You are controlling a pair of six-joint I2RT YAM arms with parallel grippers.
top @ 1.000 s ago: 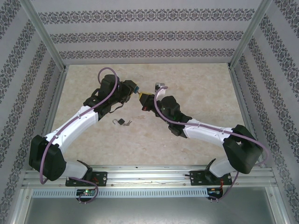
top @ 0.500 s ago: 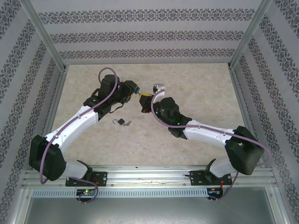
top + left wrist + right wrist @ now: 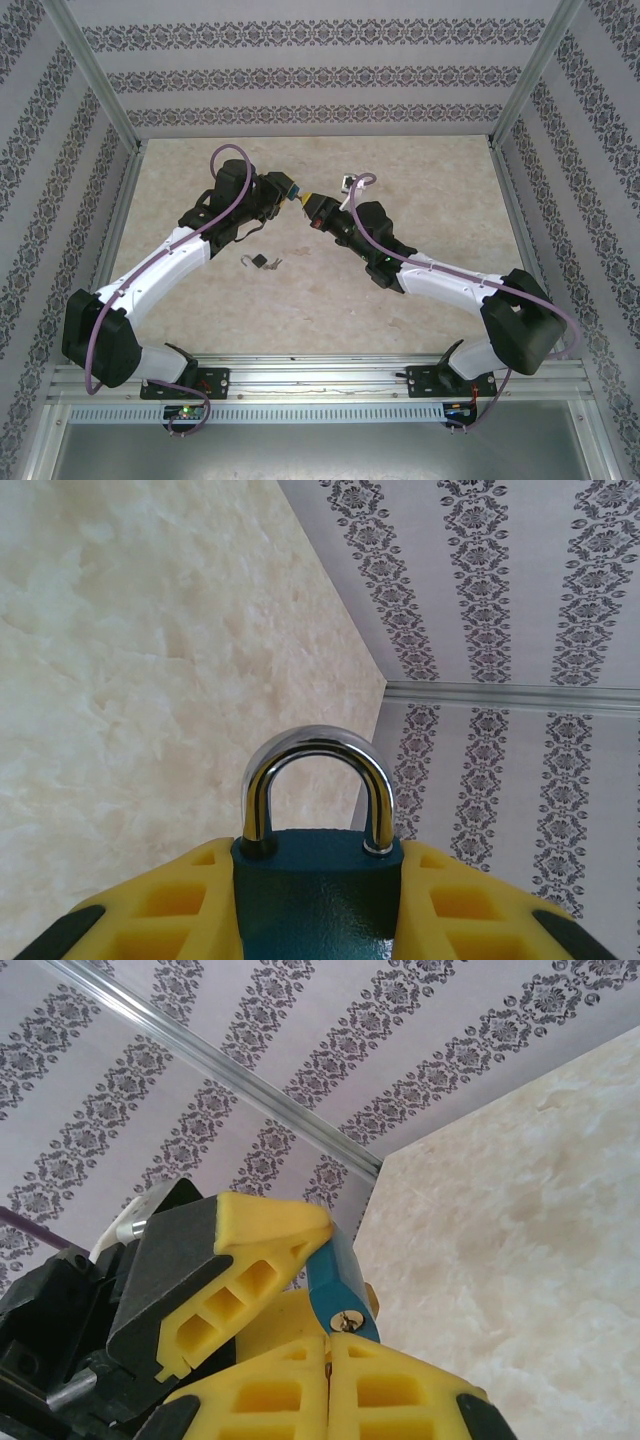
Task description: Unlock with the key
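Note:
A teal padlock (image 3: 318,890) with a chrome shackle (image 3: 315,745) sits upright, with my left gripper (image 3: 318,900) shut on its body between yellow fingers (image 3: 160,905). In the top view both grippers meet above the middle of the table, the left gripper (image 3: 293,194) next to the right gripper (image 3: 312,206). My right gripper (image 3: 330,1345) is shut on the key (image 3: 328,1364), a thin metal sliver between the pads. Its tips are just short of the padlock's (image 3: 338,1280) underside right at the brass keyhole (image 3: 348,1318). The key's blade is hidden.
A second small padlock with loose keys (image 3: 259,262) lies on the marble-patterned table (image 3: 420,190) below the left arm. Patterned walls and aluminium posts (image 3: 95,85) close in the table on three sides.
The right arm has turned its wrist and kept its fingertips close to the padlock's underside. The left arm and the padlock have stayed still.

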